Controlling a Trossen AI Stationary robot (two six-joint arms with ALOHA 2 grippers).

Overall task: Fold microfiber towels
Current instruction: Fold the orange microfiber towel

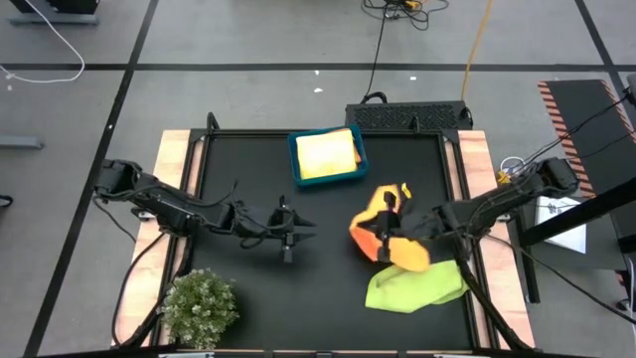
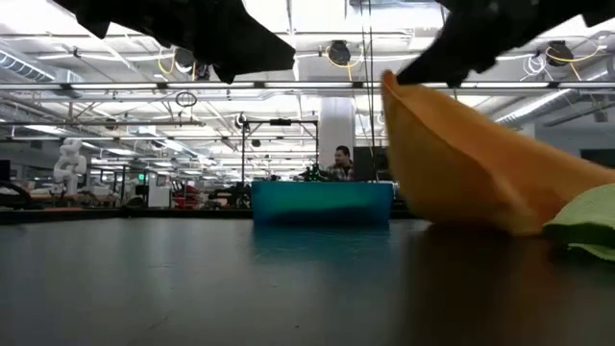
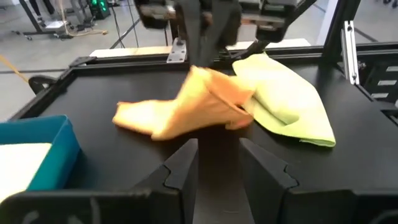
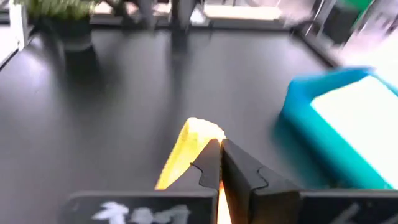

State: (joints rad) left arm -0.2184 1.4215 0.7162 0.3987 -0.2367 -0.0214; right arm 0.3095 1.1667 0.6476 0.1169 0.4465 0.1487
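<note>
We see the right gripper (image 4: 219,163) pinching the orange towel's (image 1: 383,234) edge; the left gripper (image 1: 298,231) hangs parted over bare mat (image 1: 238,179).

Soft matt orange cloth towel (image 1: 376,231) pinched in the right gripper's (image 4: 219,163) smooth dark plastic fingers, limp lime-green cloth towel (image 1: 415,286) just beside it, glossy blue rectangular plastic bin (image 1: 327,155), faintly sheened black tabletop (image 1: 248,169), pale bare wooden side boards (image 1: 171,159), bushy green plant (image 1: 200,306)
</note>
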